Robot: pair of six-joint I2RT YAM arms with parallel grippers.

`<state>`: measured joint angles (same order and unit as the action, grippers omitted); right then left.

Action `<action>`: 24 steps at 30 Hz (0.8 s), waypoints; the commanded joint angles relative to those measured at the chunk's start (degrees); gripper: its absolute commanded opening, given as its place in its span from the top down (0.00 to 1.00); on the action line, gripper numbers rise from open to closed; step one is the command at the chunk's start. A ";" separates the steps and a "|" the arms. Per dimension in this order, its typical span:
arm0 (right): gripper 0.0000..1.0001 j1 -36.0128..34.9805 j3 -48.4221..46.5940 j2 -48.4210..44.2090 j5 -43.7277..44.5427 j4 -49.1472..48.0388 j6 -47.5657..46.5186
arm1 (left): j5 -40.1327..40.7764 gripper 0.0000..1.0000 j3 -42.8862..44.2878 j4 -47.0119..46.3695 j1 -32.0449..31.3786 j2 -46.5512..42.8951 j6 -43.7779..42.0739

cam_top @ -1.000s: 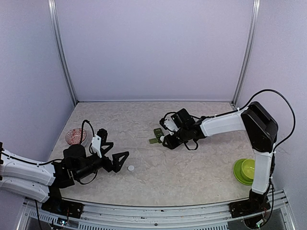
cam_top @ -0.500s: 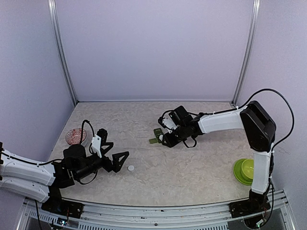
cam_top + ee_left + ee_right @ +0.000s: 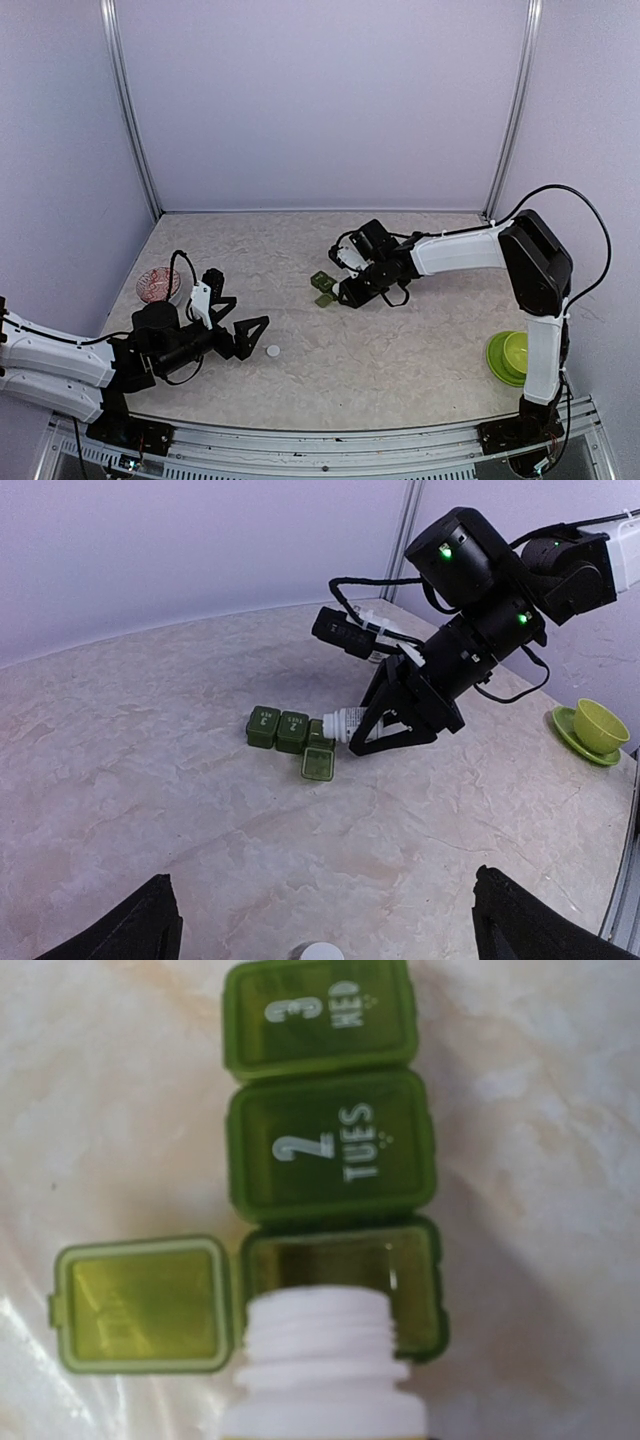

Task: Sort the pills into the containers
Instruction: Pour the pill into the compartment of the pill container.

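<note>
A green pill organizer (image 3: 321, 287) with three compartments lies mid-table. In the right wrist view the "3 WED" (image 3: 318, 1015) and "2 TUES" (image 3: 330, 1140) lids are closed. The third compartment (image 3: 400, 1265) is open, its lid (image 3: 140, 1305) flipped to the left. My right gripper (image 3: 347, 291) is shut on a white pill bottle (image 3: 322, 1360), uncapped and tilted, with its mouth over the open compartment. It also shows in the left wrist view (image 3: 345, 721). No pills are visible. My left gripper (image 3: 248, 335) is open and empty, with a white cap (image 3: 272, 351) just beyond it.
A pink dish (image 3: 158, 283) sits at the far left. A green cup on a green saucer (image 3: 510, 356) stands at the near right and shows in the left wrist view (image 3: 590, 730). Enclosure walls surround the table.
My right gripper still holds the bottle with its mouth over the open compartment. The left arm and the cap have not moved.
</note>
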<state>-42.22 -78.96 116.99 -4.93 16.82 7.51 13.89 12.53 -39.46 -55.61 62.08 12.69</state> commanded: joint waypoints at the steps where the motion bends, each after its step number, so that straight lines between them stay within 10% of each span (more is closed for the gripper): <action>1: 0.88 0.47 -1.93 0.97 0.03 2.56 -0.77 | -0.57 0.01 -0.58 -1.80 0.42 -0.31 0.33; 24: 0.87 0.50 -6.81 3.00 -1.17 9.35 -2.35 | -0.71 0.01 -0.58 -1.89 0.51 -0.05 0.46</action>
<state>-42.22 -83.85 118.48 -5.37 23.97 5.69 13.87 12.51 -39.46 -55.53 62.08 12.86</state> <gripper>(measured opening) 0.314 0.987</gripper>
